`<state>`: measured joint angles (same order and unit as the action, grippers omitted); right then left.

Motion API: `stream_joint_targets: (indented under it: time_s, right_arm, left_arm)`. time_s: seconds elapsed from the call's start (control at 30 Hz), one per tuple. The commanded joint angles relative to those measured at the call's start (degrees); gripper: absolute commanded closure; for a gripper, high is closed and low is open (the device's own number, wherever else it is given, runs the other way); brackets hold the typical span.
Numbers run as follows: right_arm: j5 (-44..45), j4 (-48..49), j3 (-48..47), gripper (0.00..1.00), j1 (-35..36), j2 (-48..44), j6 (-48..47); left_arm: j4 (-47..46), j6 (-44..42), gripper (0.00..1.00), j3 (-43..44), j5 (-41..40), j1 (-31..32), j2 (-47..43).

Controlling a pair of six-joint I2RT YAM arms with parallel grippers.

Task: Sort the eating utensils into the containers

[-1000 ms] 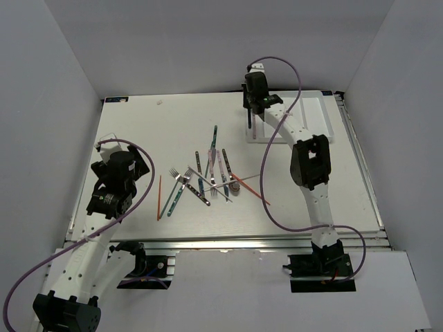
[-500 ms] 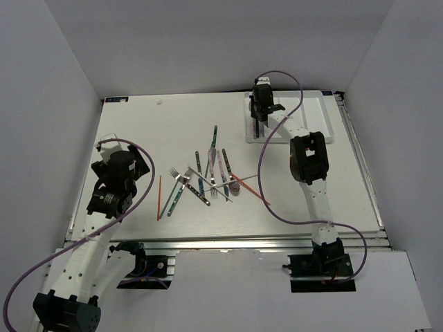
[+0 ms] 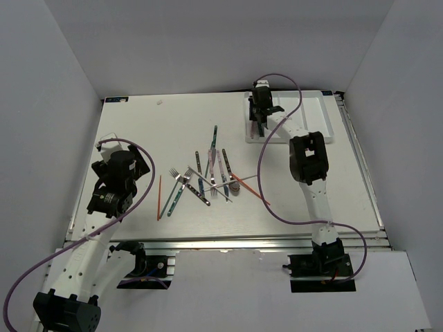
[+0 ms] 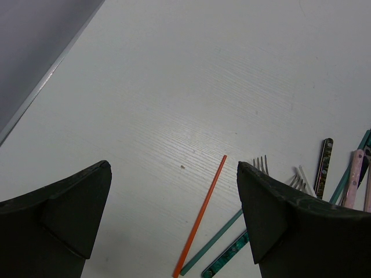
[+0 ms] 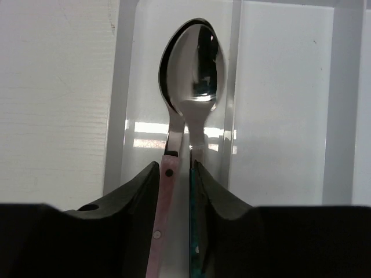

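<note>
The white tray (image 3: pixel 322 117) lies at the back right. My right gripper (image 3: pixel 259 119) is low over its leftmost slot (image 5: pixel 130 116). In the right wrist view its fingers (image 5: pixel 175 174) stand a little apart. A pink-handled spoon (image 5: pixel 165 191) and a teal-handled spoon (image 5: pixel 203 63) lie side by side in the slot between them, bowls overlapping. Several forks, knives and chopsticks (image 3: pixel 208 176) lie in a loose pile mid-table. My left gripper (image 3: pixel 128 169) is open and empty, left of the pile. An orange chopstick (image 4: pixel 203 214) shows between its fingers (image 4: pixel 174 168).
The tray's other slots (image 5: pixel 284 87) lie to the right of the spoons. A second orange chopstick (image 3: pixel 249 187) lies at the pile's right edge. Fork tines (image 4: pixel 261 164) and a teal handle (image 4: pixel 223 266) lie close to the left gripper's right finger. Grey walls enclose the table.
My right gripper has moved right and toward me, down over the tray's leftmost slot. The left arm and the pile have not moved.
</note>
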<state>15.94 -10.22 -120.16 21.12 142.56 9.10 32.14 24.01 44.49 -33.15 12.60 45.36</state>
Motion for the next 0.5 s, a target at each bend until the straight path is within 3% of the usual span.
stream_joint_targets:
  time_s: [0.0,0.27,0.37,0.4,0.47]
  right_arm:
    - [0.4,1.0,-1.0,0.63,0.1,-5.2,0.7]
    - [-1.0,-2.8,0.4,0.45,1.1,-13.6,0.7]
    - [-0.9,-4.6,6.4,0.23,3.8,-19.5,-0.6]
    - [-0.7,-6.2,8.2,0.11,4.7,-21.0,-0.8]
    - [-0.6,-8.1,13.7,0.11,7.3,-24.4,-0.8]
  left_arm:
    - [-0.4,-0.4,0.02,-0.2,0.4,0.2,-0.6]
    - [-0.4,-0.4,0.02,-0.2,0.1,0.2,-0.7]
    - [-0.3,-0.3,0.02,-0.1,-0.1,0.2,-0.7]
    - [-0.2,-0.3,0.02,-0.1,-0.1,0.2,-0.7]
    - [-0.2,-0.3,0.02,-0.1,-0.3,0.2,-0.8]
